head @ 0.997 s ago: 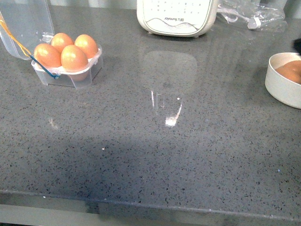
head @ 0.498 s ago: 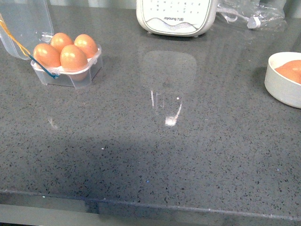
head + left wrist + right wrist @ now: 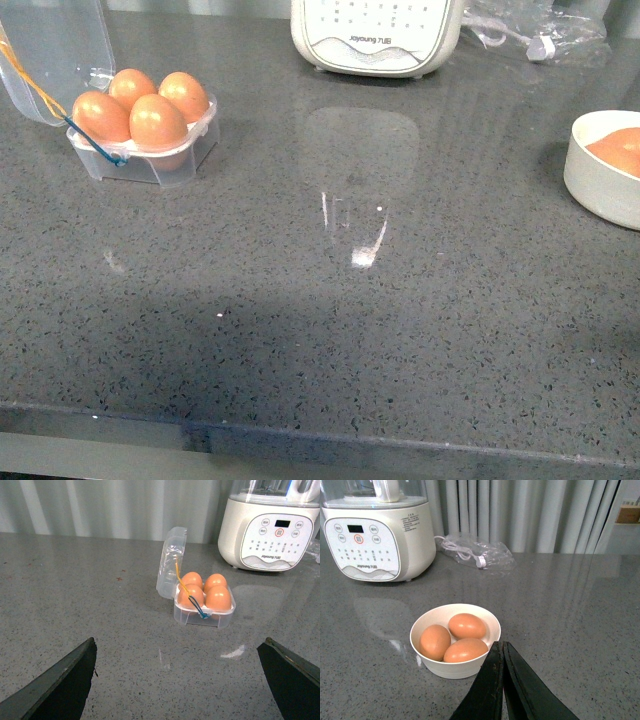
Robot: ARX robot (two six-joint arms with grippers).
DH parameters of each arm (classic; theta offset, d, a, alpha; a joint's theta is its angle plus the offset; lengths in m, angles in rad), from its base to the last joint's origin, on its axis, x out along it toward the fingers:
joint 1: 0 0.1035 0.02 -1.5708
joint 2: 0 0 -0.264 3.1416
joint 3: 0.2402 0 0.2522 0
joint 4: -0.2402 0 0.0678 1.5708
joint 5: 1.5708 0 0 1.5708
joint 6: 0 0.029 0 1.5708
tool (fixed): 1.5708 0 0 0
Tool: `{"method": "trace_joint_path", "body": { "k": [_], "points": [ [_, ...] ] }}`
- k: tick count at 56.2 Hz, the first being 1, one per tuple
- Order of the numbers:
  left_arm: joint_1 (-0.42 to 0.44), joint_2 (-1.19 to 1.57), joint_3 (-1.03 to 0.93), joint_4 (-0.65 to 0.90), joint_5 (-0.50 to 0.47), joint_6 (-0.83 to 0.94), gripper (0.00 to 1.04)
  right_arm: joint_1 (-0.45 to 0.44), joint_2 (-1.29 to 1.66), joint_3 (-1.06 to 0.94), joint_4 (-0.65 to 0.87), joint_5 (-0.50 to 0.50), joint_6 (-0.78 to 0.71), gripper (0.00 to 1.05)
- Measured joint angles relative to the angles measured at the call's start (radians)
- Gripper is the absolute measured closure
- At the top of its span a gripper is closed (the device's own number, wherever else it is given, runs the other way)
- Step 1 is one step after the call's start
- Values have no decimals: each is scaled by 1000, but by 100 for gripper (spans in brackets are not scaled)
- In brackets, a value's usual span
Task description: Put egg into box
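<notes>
The clear egg box (image 3: 150, 160) stands at the far left of the counter, lid open and upright, with all its cells holding brown eggs (image 3: 158, 122). It also shows in the left wrist view (image 3: 202, 617), well ahead of my open, empty left gripper (image 3: 177, 652). A round white bowl (image 3: 455, 667) holds three more brown eggs (image 3: 467, 625); its edge shows at the right in the front view (image 3: 600, 185). My right gripper (image 3: 501, 646) is shut and empty, its tips just beside the bowl's rim. Neither gripper shows in the front view.
A white Joyoung appliance (image 3: 375, 35) stands at the back of the grey speckled counter (image 3: 350, 330). A clear plastic bag with a white cable (image 3: 475, 555) lies beside it. The counter's front edge (image 3: 320, 440) runs along the bottom of the front view.
A dark shape at the right edge above the bowl one second ago has gone from the front view. The box, bowl and eggs have not moved.
</notes>
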Motion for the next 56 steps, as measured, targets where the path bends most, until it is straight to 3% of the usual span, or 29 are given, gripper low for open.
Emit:
{"method": "trace_joint_path", "body": {
  "k": [5,9,13,56],
  "points": [
    [0,0,0,0,0,0,7,24,-65,-17,-46,24,0,102],
    [0,0,0,0,0,0,7,95,-99,-45,-40,116,0,102],
    [0,0,0,0,0,0,7,126,-131,-64,-60,119,0,102],
    [0,0,0,0,0,0,7,129,-455,-64,-370,126,0,102]
  ]
}}
